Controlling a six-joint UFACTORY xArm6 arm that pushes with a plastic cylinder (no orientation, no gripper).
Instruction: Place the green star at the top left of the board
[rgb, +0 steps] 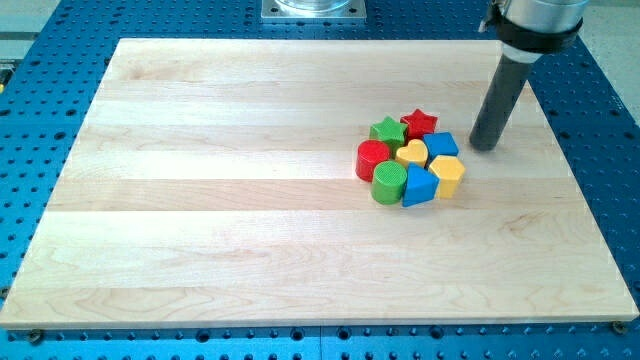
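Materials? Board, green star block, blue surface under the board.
Pale board: looks like unfinished or matte wood; grain lines and plank seams show.
Green star block: likely painted wood or plastic; solid colour, slight sheen.
Blue perforated base: probably painted or anodised metal; regular hole grid.

One raised, seemingly front-on camera overlooks the whole board.

The worktop is pale, light-toned wood with faint lengthwise grain bands, set on a bright blue perforated base dotted with dark holes. The rod is dark grey, near black, down to my tip. Right of the frame's centre: a green star, red star, red cylinder, yellow heart, blue cube, green cylinder, blue triangular block, and yellow hexagonal block.
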